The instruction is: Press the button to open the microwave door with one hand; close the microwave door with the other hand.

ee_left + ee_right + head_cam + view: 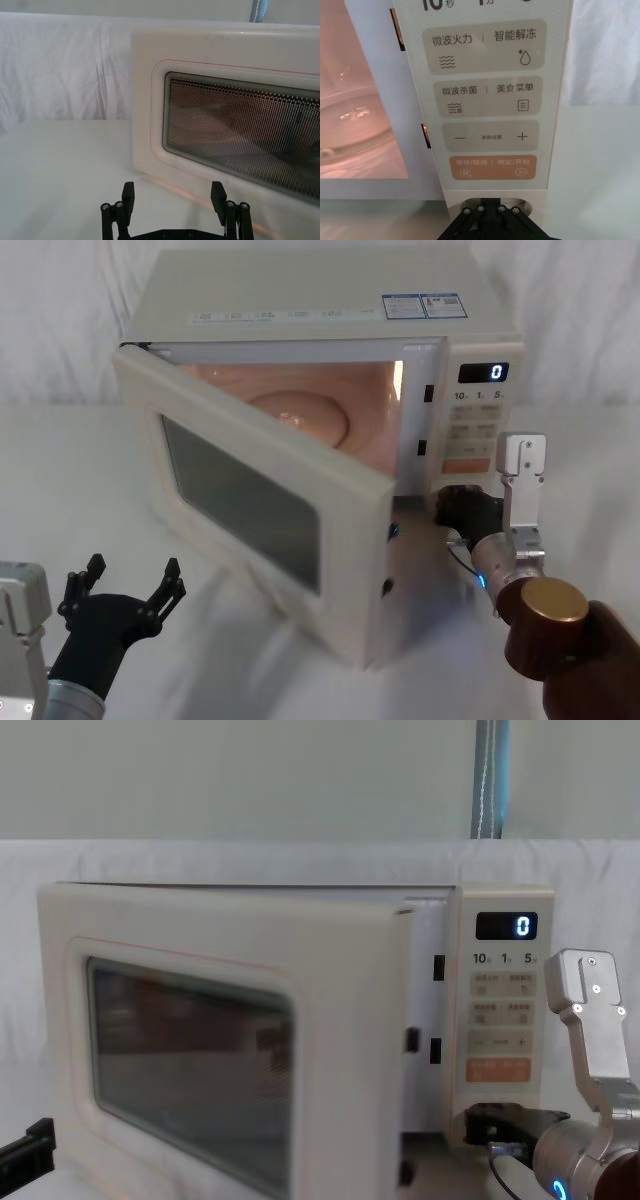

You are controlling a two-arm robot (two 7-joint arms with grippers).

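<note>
The door (262,502) stands swung open because the right gripper (466,506) sits at the button (492,202) — fingers unreadable — while the left gripper (128,592), jaws spread, waits outside it to push.

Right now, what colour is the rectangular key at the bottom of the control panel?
Orange, with white markings: the orange rectangular key, the lowest labelled key, shows best in the right wrist view.

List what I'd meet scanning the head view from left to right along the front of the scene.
left gripper, fingers spread, low near the table → microwave door, swung open → lit microwave cavity → control panel with its display reading 0 → right gripper at the panel's base.
</note>
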